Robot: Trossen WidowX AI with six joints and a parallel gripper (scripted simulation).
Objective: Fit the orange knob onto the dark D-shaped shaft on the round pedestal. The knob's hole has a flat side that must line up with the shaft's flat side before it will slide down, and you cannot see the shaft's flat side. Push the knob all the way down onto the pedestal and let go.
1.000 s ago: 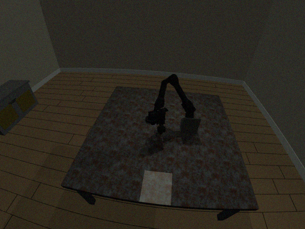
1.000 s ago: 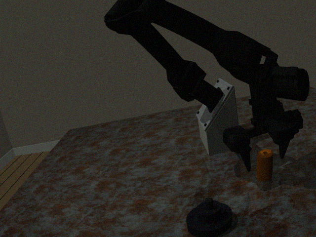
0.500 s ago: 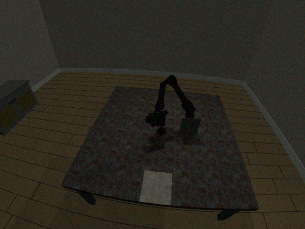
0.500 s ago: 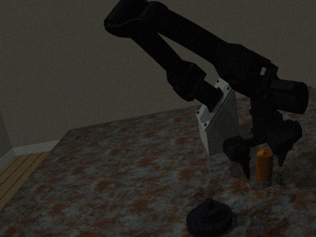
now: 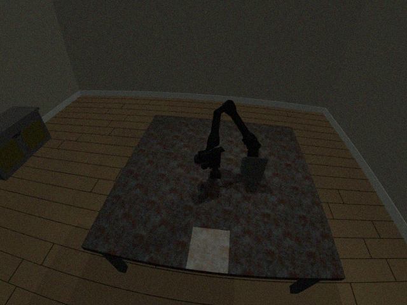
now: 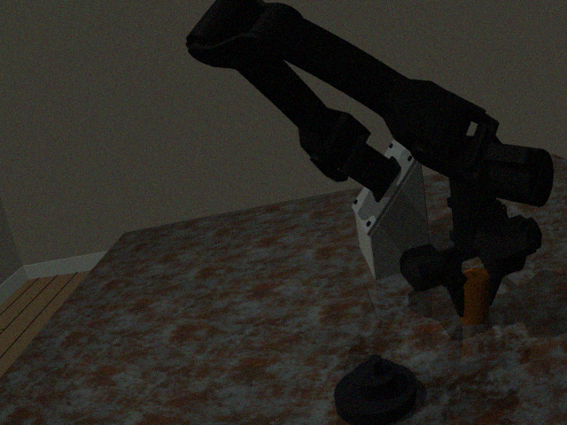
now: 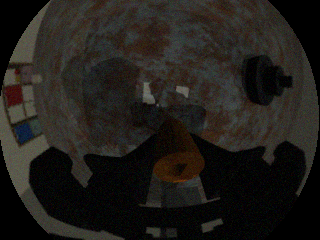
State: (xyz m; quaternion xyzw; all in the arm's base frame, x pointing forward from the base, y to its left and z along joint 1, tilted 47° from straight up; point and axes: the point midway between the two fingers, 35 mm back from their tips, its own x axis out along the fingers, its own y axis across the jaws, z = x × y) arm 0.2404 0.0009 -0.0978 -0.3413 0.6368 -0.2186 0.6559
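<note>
The orange knob [image 6: 476, 297] [image 7: 179, 167] stands upright on the table, with its hole facing up in the wrist view. My gripper [image 6: 476, 305] [image 7: 172, 136] [image 5: 215, 174] points down and is shut on the knob, one dark finger against each side. The dark round pedestal [image 6: 377, 397] [image 7: 257, 82] stands apart from the gripper, in the lower middle of the exterior view and at the upper right of the wrist view. Its thin shaft [image 6: 376, 361] [image 7: 286, 81] points up. The shaft's flat side cannot be seen. In the top view I cannot make out the knob or pedestal.
The arm's grey wedge-shaped base [image 5: 252, 173] [image 6: 398, 228] stands close behind the gripper. A pale rectangle [image 5: 208, 251] lies at the table's near edge. A grey cabinet [image 5: 23, 138] with yellow doors stands off the table at the left.
</note>
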